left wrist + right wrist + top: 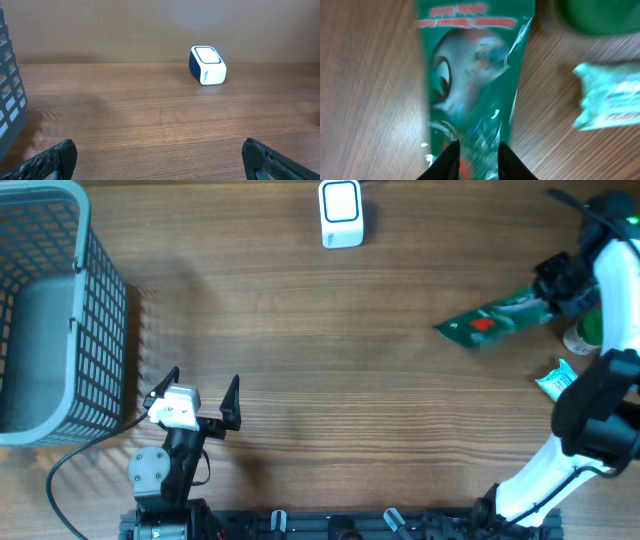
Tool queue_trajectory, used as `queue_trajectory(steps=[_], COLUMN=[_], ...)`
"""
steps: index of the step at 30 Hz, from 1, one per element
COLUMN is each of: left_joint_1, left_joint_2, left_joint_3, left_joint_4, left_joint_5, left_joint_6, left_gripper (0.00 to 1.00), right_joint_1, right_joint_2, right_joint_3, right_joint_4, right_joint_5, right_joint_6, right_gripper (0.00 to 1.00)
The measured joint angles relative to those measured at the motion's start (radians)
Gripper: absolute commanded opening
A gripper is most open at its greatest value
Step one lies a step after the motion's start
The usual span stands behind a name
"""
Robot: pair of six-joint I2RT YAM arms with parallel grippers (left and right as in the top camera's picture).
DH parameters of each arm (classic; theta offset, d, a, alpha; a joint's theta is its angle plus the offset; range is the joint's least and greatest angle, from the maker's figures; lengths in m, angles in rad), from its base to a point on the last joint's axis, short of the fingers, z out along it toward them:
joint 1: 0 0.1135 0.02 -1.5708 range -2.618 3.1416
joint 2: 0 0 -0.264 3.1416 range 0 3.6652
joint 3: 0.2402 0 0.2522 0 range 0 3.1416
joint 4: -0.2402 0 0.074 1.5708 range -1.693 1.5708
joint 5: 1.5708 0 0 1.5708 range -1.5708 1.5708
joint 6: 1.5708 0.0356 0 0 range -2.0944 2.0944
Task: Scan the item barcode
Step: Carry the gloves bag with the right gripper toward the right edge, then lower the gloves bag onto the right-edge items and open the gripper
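Observation:
A green foil packet (492, 321) hangs above the wooden table at the right, and it fills the right wrist view (470, 75). My right gripper (545, 297) holds the packet's right end. Its jaws (477, 146) stand a little apart, with the packet's foil showing in the narrow gap and below them. The white barcode scanner (341, 213) stands at the far middle of the table, also in the left wrist view (207, 65). My left gripper (205, 380) rests wide open near the front left (160, 152), holding nothing.
A grey wire basket (95, 300) stands at the far left, its edge in the left wrist view (7, 100). Beside the green packet lie a pale teal packet (555, 378) (610, 100) and a green round item (585, 330) (595, 15).

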Motion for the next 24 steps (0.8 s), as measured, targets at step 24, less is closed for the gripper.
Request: queue_trajectory(steps=[24], left_joint_1=[0.000], left_joint_2=[0.000], left_joint_3=[0.000], left_joint_4=[0.000], left_joint_5=[0.000], left_joint_6=[0.000], left_gripper=[1.00], right_joint_1=[0.105], right_joint_2=[-0.405], right_joint_3=[0.028], right_joint_4=[-0.223], right_joint_5=[-0.159], right_joint_6=[0.100], right_gripper=[1.00])
